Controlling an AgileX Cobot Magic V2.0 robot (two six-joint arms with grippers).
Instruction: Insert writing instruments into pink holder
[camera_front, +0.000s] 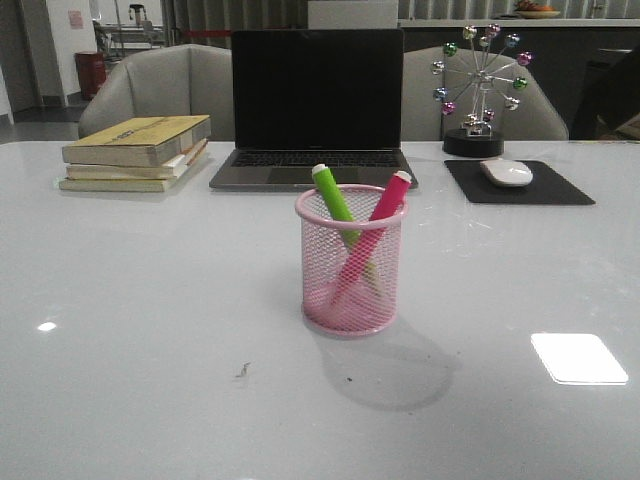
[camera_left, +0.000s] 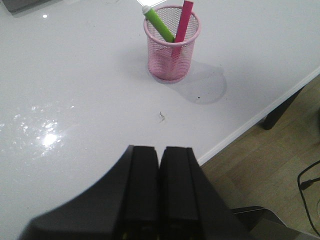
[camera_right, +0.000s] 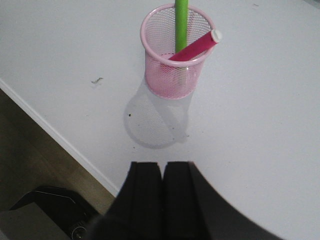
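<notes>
The pink holder (camera_front: 351, 270) (camera_left: 172, 47) (camera_right: 176, 55) stands upright mid-table. Inside it lean the lime green marker (camera_front: 333, 196) (camera_left: 158, 23) (camera_right: 181, 22) and the magenta pink marker (camera_front: 385, 205) (camera_left: 183, 22) (camera_right: 197, 46), crossing each other, their whitish ends above the rim. My left gripper (camera_left: 159, 150) is shut and empty, back near the table's front edge, well short of the cup. My right gripper (camera_right: 162, 165) is likewise shut with nothing in it, also away from the cup. Neither arm shows in the front view.
Behind the cup are an open laptop (camera_front: 315, 105), a stack of books (camera_front: 135, 152) at the back left, and a mouse (camera_front: 506, 172) on a black pad with a ferris-wheel ornament (camera_front: 478, 90) at the back right. The table's front edge (camera_left: 260, 115) (camera_right: 55, 135) lies near both grippers.
</notes>
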